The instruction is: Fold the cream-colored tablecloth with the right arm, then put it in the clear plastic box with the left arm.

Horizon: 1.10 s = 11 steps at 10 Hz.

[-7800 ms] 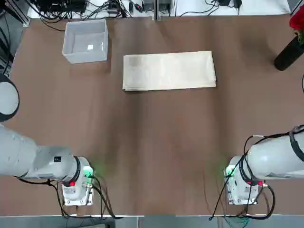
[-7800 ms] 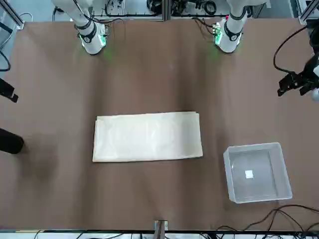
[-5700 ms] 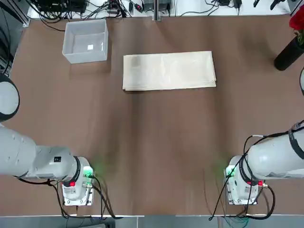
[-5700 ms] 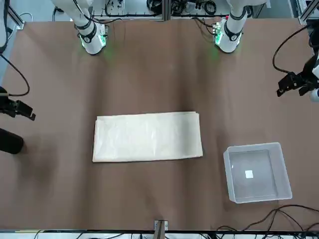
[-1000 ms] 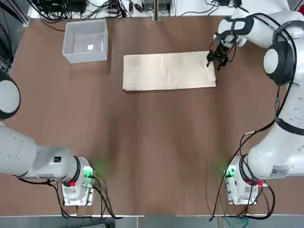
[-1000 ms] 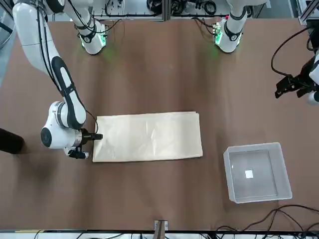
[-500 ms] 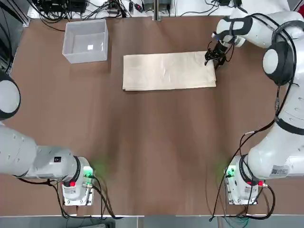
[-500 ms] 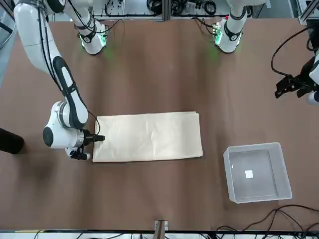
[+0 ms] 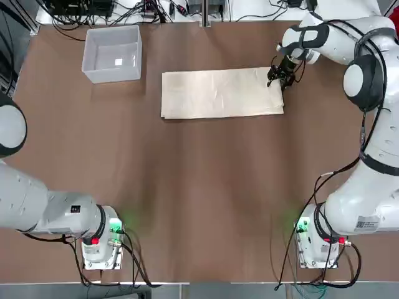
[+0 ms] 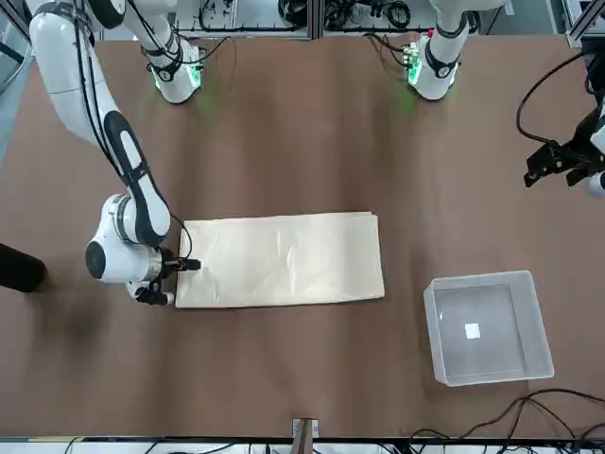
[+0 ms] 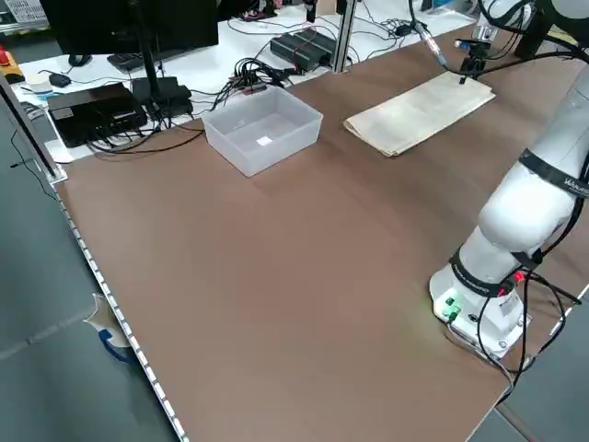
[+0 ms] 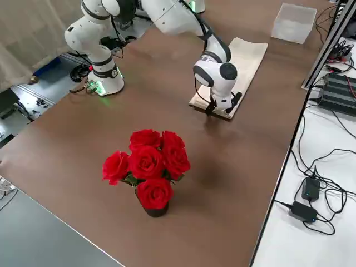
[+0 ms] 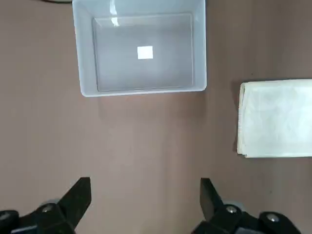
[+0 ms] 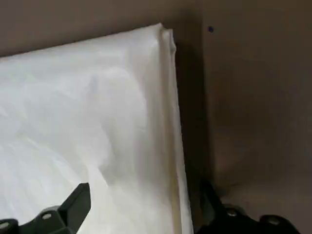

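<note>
The cream-colored tablecloth [image 9: 221, 93] lies flat as a long folded rectangle at the far middle of the table. My right gripper [image 9: 278, 76] is down at its right short edge near the far corner. In the right wrist view its open fingers [image 14: 78, 202] straddle that layered edge of the tablecloth [image 14: 97, 122]. The clear plastic box [image 9: 112, 53] stands empty at the far left. My left gripper [image 10: 558, 165] hovers open, high over the table's left side, looking down on the box [image 13: 139, 53].
A dark vase [image 9: 380, 68] of red roses [image 12: 147, 167] stands at the table's right edge, beyond the cloth. Cables and electronics [image 11: 285, 51] lie past the far edge. Both arm bases [image 9: 100, 243] sit at the near edge.
My right gripper has moved leftward and far down to the cloth's right edge. The left arm, cloth and box have not moved.
</note>
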### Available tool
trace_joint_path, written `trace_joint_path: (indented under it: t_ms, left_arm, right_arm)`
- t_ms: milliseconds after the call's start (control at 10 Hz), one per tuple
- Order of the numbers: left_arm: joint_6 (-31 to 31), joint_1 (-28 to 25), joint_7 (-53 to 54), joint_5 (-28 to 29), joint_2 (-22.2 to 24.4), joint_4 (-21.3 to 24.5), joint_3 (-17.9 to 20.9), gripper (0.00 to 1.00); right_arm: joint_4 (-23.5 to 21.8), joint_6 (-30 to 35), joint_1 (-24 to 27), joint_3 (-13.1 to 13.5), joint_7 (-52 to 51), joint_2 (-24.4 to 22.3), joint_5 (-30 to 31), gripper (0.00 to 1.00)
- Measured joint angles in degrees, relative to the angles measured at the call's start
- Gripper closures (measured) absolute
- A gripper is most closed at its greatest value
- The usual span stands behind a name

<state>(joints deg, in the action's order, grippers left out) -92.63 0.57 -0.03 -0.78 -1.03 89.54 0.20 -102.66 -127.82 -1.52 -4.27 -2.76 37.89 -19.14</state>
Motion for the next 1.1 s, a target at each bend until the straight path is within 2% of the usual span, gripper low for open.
trace_joint_path:
  t_ms: [800, 900, 1100]
  left_arm:
    - [0.0, -0.18, -0.03, -0.22, 0.0, -0.47, 0.09, 0.01]
    - [0.0, -0.18, -0.01, -0.31, 0.0, -0.47, 0.08, 0.01]
    - [0.0, -0.18, 0.07, -0.88, 0.0, -0.55, 0.06, 0.01]
  right_arm:
    - [0.05, -0.17, -0.06, -0.37, 1.31, 0.0, -0.01, 0.08]
    - [0.05, -0.16, 0.0, -0.33, 1.35, 0.0, -0.01, 0.1]
    - [0.05, -0.14, 0.16, -0.19, 1.41, -0.02, -0.03, 0.2]
